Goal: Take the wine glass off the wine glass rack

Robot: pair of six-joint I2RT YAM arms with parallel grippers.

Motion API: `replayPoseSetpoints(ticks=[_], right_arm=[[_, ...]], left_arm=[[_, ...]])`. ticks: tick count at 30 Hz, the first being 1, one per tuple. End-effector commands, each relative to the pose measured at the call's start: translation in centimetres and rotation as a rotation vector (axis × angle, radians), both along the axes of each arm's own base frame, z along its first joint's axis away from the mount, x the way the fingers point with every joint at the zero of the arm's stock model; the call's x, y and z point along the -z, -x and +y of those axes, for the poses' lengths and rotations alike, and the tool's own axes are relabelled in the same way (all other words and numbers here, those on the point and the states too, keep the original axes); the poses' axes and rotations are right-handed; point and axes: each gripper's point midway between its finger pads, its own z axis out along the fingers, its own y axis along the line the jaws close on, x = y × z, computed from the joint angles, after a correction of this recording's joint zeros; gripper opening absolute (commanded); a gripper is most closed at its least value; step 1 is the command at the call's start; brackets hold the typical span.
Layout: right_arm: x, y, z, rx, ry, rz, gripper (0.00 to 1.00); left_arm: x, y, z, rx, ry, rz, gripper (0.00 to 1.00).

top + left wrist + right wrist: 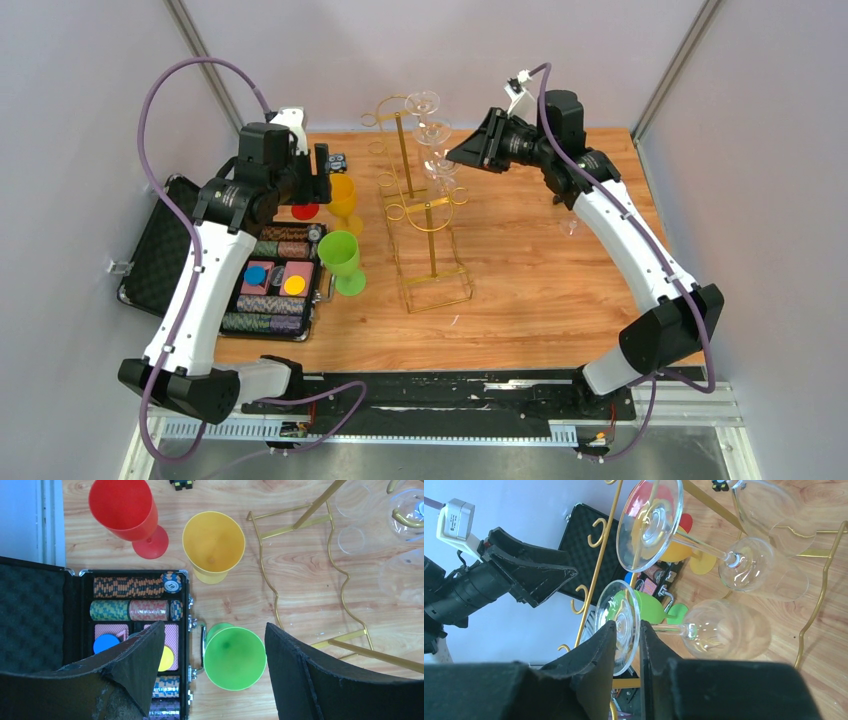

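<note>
1. The wine glass rack (430, 240) stands upright near the middle of the wooden table (560, 280), its rectangular wire base toward the arms.
2. Clear stemmed glasses hang upside down by their feet along the rack's far right arms. The wine glass (441, 168) nearest the right gripper (458, 152) is on the rack, below two more glasses (423, 100).
3. In the right wrist view, the right gripper (627, 626) has its jaws drawn narrow, one finger on each side of the round foot of the wine glass (724, 630). Whether the pads press the foot cannot be told.
4. A second hanging glass (746, 562) lies just above it in that view, apart from the fingers.
5. The left gripper (322, 178) hovers left of the rack with jaws spread wide and nothing between them.
6. In the left wrist view, the left gripper (214, 630) looks down on a green goblet (234, 657), with a yellow goblet (213, 542) and a red goblet (122, 510) beyond.
7. An open poker chip case (30, 615) lies beside the goblets.
</note>
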Motion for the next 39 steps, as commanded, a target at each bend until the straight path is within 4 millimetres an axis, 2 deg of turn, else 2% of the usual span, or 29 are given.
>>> replayPoseSetpoints(ticks=[1, 7, 10, 16, 20, 29, 39], right_arm=[[-2.1, 1.0, 1.0, -0.058, -0.05, -0.042, 0.2], [-2.5, 1.3, 0.9, -0.06, -0.051, -0.057, 0.1], [-2.8, 1.4, 0.9, -0.064, -0.052, -0.066, 0.01], [-2.8, 1.3, 0.7, -0.053, -0.045, -0.079, 0.0], [-2.6, 1.3, 0.5, -0.042, -0.039, -0.08, 0.06], [-2.8, 1.3, 0.3, -0.027, -0.031, -0.092, 0.12], [-4.1, 1.7, -0.1, -0.016, -0.032, -0.122, 0.2]], left_arm=[[-1.1, 0.1, 0.1, 0.005, 0.01, -0.048, 0.81], [-1.1, -0.1, 0.0, 0.009, 0.015, -0.048, 0.81], [-1.2, -0.1, 0.0, 0.009, 0.015, -0.05, 0.81], [-1.1, -0.1, 0.0, 0.008, 0.013, -0.048, 0.81], [-1.1, -0.2, 0.0, 0.009, 0.014, -0.048, 0.81], [-1.0, -0.3, 0.0, 0.01, 0.013, -0.046, 0.81], [-0.8, -0.6, -0.2, 0.012, 0.017, -0.04, 0.81]])
